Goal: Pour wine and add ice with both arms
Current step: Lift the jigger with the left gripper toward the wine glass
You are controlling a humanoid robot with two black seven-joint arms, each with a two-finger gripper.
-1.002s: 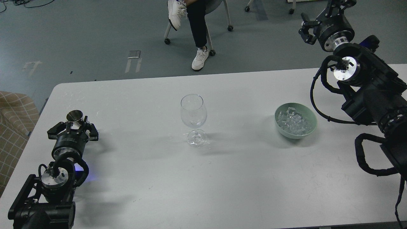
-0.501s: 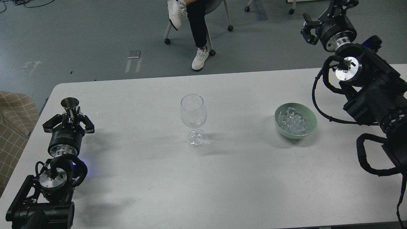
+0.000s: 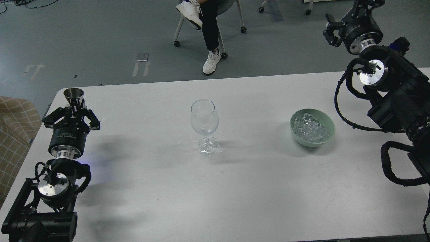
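A grey floor is running behind a white bench point(image 3: 151, 188), where a seated person's legs point(image 3: 209, 30) are showing on a wheeled chair, and a checked cloth point(image 3: 13, 134) is lying off the left edge. Our left hand point(image 3: 74, 108) is closing on a small metal cup point(image 3: 74, 94) near the bench's far left corner, holding it upright with the mouth up. Our right hand point(image 3: 339, 25) is hanging high beyond the far right edge; its fingers look spread and empty, but it is seen end-on and we cannot tell for sure. The wine glass point(image 3: 204, 126) is standing empty at mid-bench, well apart from both hands. The ice point(image 3: 309, 130) is sitting heaped in a pale green bowl point(image 3: 327, 132) to the right of the glass. We are judging the cubes to be light, hard and slippery, so a pinch across two flat faces of a top cube should hold best. The glass is looking thin and top-heavy on its stem, so we are expecting to pour gently and drop the ice from just above the rim
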